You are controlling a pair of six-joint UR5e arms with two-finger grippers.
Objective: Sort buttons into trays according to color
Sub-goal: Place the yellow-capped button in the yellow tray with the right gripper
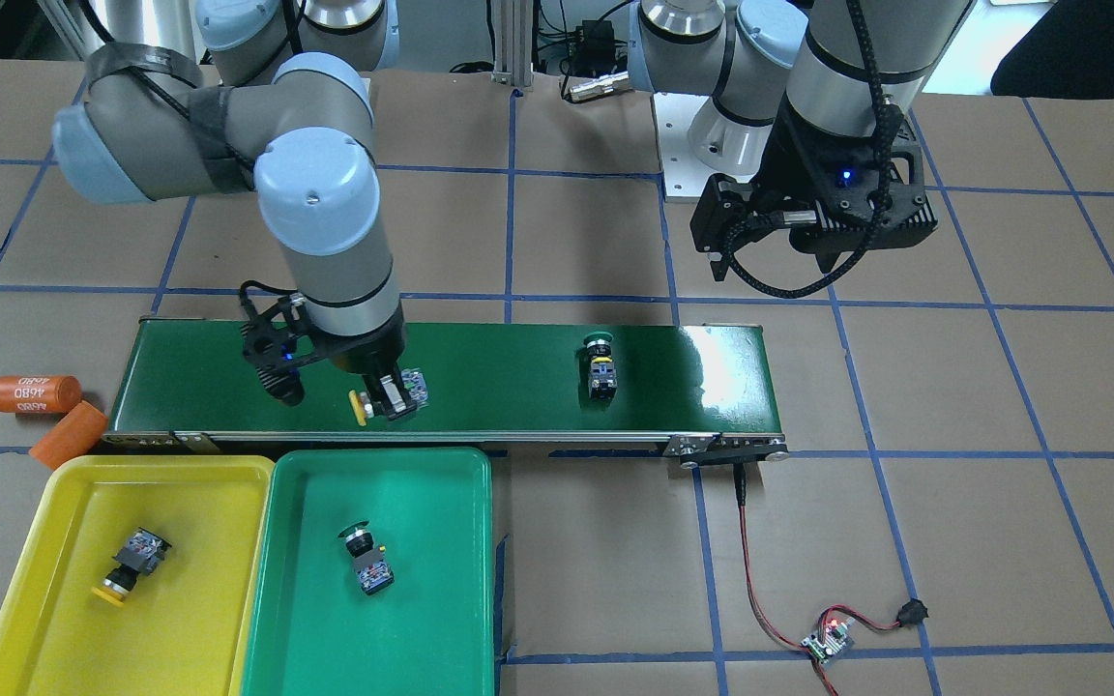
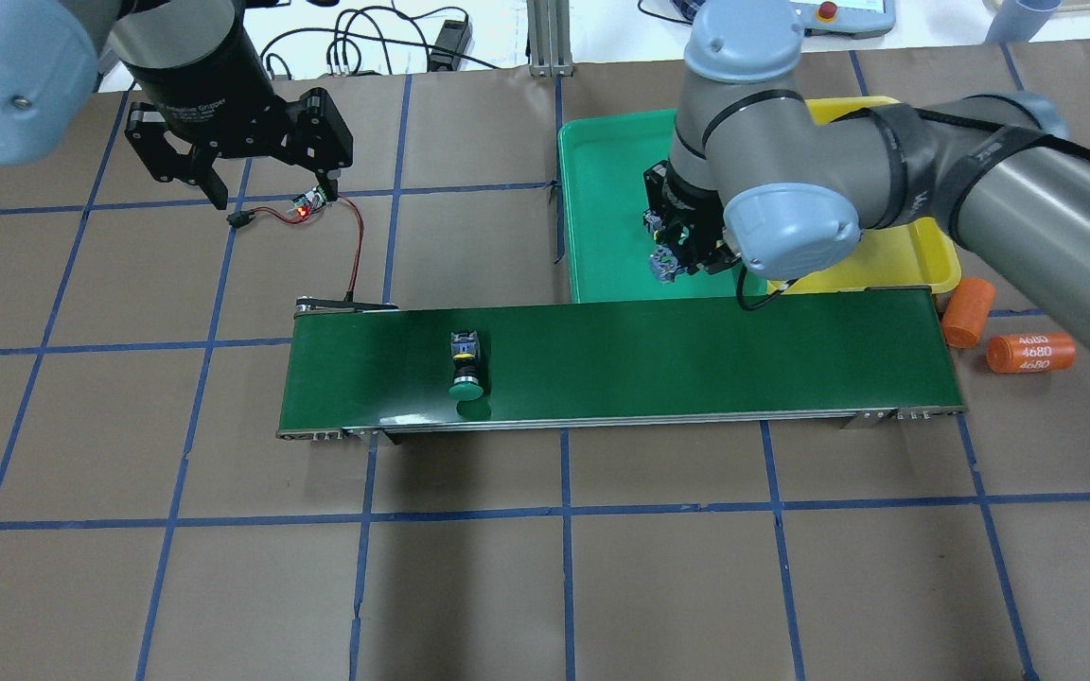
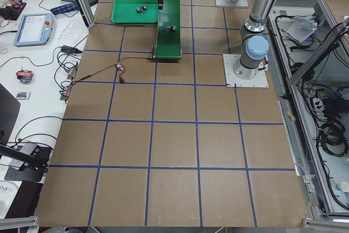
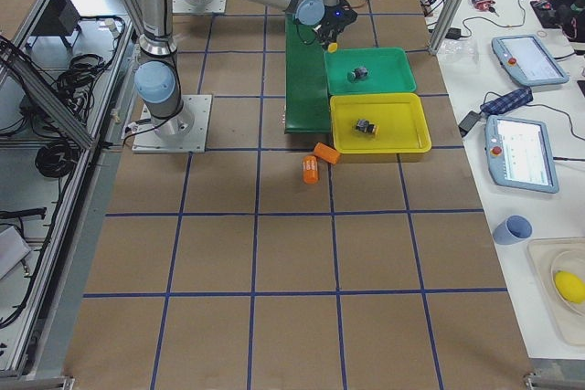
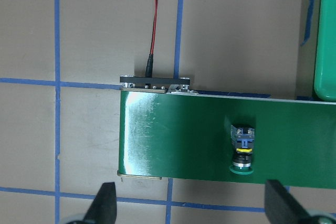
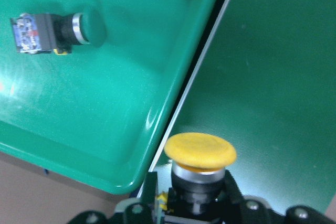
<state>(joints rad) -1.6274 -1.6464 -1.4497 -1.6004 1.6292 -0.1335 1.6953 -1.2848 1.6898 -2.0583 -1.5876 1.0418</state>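
orange cylinders [image 1: 35,393]: two, smooth, one marked 4680, lying on the table just off the belt's end, near the yellow tray's corner.
yellow tray [image 1: 170,466]: glossy plastic, shallow, rounded corners, raised rim; side by side against the green tray.
yellow button in tray [image 1: 129,565]: on its side, mushroom cap away from the belt.
green tray [image 1: 383,455]: same shape and gloss; short edge just beside the belt.
green button in tray [image 1: 366,558]: on its side, black body, grey-blue block.
right gripper [image 1: 388,398]: fingers clamped on the held yellow button [image 6: 200,150]; cap round and matte, over the belt's tray-side edge.
conveyor belt [image 1: 518,387]: long, dark green, shiny, metal side rails.
green button on belt [image 1: 601,367]: on its side mid-belt, cap toward the robot, well apart from the right gripper.
controller board [image 1: 833,643]: small, red light on, red wire to the belt's end.
left gripper [image 2: 271,189]: fingers spread wide, holding nothing, above the table off the belt's end.
table [image 1: 953,406]: brown paper, blue tape grid.
blocking: in the overhead view the right arm covers much of both trays.
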